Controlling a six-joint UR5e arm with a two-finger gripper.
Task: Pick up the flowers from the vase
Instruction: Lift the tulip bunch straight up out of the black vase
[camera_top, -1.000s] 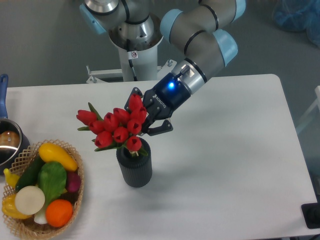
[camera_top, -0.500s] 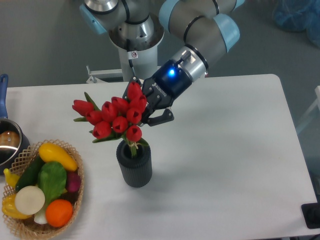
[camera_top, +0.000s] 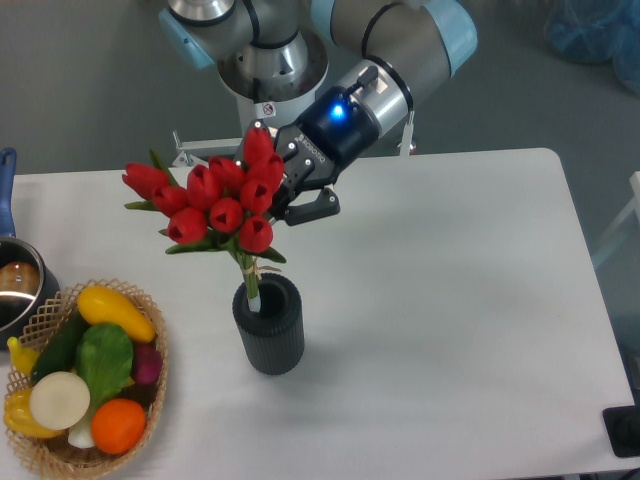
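Red tulip bunch with green stems (camera_top: 215, 200) is clamped in the black two-finger gripper (camera_top: 283, 195), stem ends dangling in the ribbed dark vase's (camera_top: 269, 335) mouth.

Wicker basket (camera_top: 150, 330) of produce beside metal pot (camera_top: 18, 290), on table (camera_top: 450, 300)

The flowers (camera_top: 215, 200) apparently hide one of the jaws.

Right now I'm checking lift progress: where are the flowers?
The flowers are left of centre, held by the gripper above the vase, their stem ends at its mouth.
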